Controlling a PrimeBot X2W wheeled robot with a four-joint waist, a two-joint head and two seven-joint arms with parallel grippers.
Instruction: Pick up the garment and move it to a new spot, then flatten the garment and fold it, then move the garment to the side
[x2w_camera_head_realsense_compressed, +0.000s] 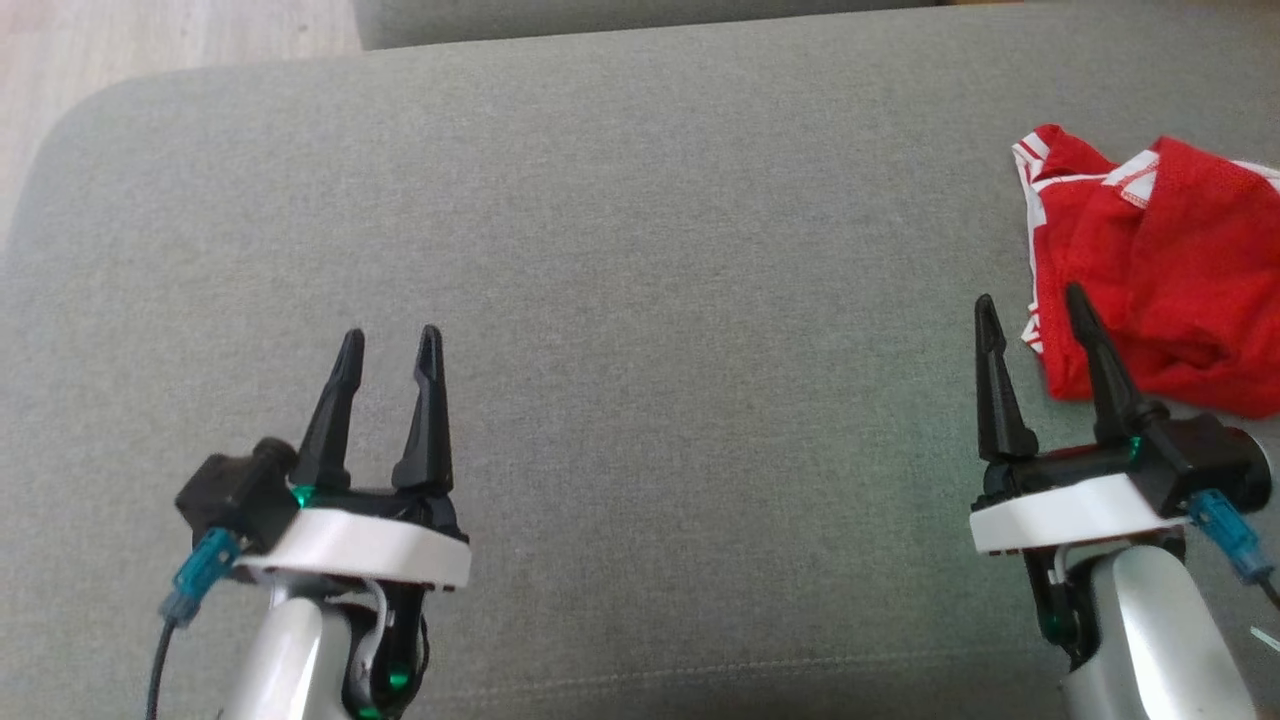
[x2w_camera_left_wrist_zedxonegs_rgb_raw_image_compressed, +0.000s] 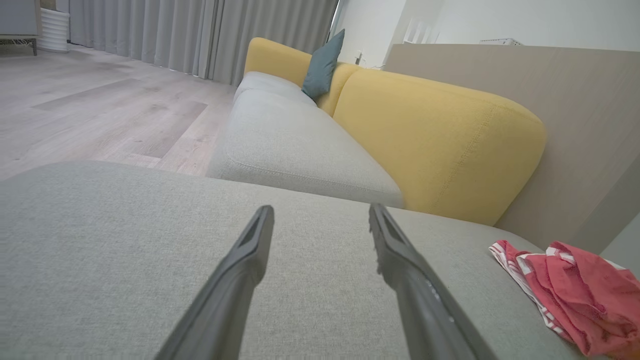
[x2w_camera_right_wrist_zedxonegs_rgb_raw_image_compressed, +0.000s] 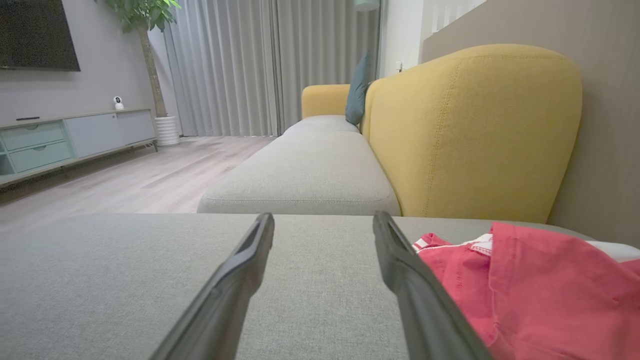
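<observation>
The garment (x2w_camera_head_realsense_compressed: 1160, 265) is red with white trim and lies crumpled on the grey cushion (x2w_camera_head_realsense_compressed: 640, 300) at the right edge of the head view. In the left wrist view the garment (x2w_camera_left_wrist_zedxonegs_rgb_raw_image_compressed: 575, 295) sits at the lower right; in the right wrist view the garment (x2w_camera_right_wrist_zedxonegs_rgb_raw_image_compressed: 525, 285) lies just right of the fingers. My right gripper (x2w_camera_head_realsense_compressed: 1030, 300) is open, its right finger tip over the garment's left edge, nothing between the jaws. My left gripper (x2w_camera_head_realsense_compressed: 390, 342) is open and empty at the lower left, far from the garment. The same open left gripper (x2w_camera_left_wrist_zedxonegs_rgb_raw_image_compressed: 320, 212) and right gripper (x2w_camera_right_wrist_zedxonegs_rgb_raw_image_compressed: 322, 220) hover above the cushion.
A second grey seat (x2w_camera_right_wrist_zedxonegs_rgb_raw_image_compressed: 305, 175) with yellow backrests (x2w_camera_right_wrist_zedxonegs_rgb_raw_image_compressed: 475, 130) and a teal pillow (x2w_camera_left_wrist_zedxonegs_rgb_raw_image_compressed: 322, 65) lies beyond the cushion. Wooden floor (x2w_camera_left_wrist_zedxonegs_rgb_raw_image_compressed: 100, 110) runs on the left. A low cabinet (x2w_camera_right_wrist_zedxonegs_rgb_raw_image_compressed: 65, 140), curtains (x2w_camera_right_wrist_zedxonegs_rgb_raw_image_compressed: 250, 65) and a potted plant stand further off.
</observation>
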